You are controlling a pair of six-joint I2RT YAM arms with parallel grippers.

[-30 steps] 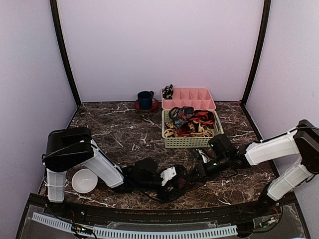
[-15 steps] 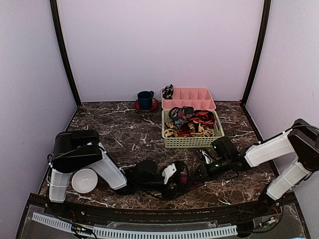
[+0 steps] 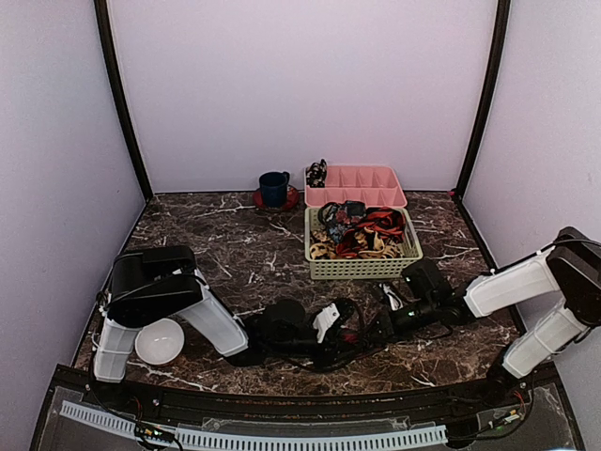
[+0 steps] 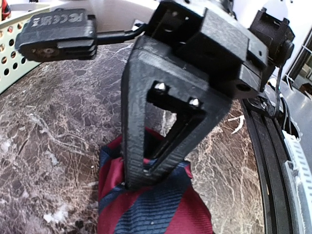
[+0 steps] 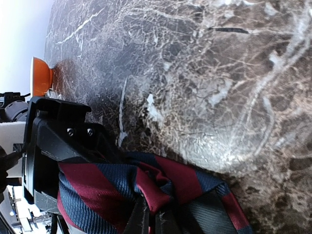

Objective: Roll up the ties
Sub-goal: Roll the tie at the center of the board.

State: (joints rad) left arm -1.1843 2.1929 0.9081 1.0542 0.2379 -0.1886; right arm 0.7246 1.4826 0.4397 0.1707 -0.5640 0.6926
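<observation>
A navy tie with red diagonal stripes (image 3: pixel 349 331) lies bunched on the marble table near the front centre, between my two grippers. My left gripper (image 3: pixel 331 324) reaches in from the left. In the left wrist view its fingers are hidden by the tie (image 4: pixel 156 209). My right gripper (image 3: pixel 373 329) reaches in from the right. In the right wrist view its fingertips (image 5: pixel 155 220) pinch a red fold of the tie (image 5: pixel 97 187), with the left gripper's black body (image 5: pixel 56 141) just behind the bundle.
A green basket (image 3: pixel 362 266) heaped with more ties stands behind the work spot. A pink divided tray (image 3: pixel 362 185) sits beyond it, with a coiled tie in its left end. A blue mug (image 3: pixel 274 188) is at the back and a white bowl (image 3: pixel 159 340) is at the front left.
Both grippers and the tie bundle have shifted a little to the right. The left arm's shoulder has swung right with them. Both grips stay closed on the tie.
</observation>
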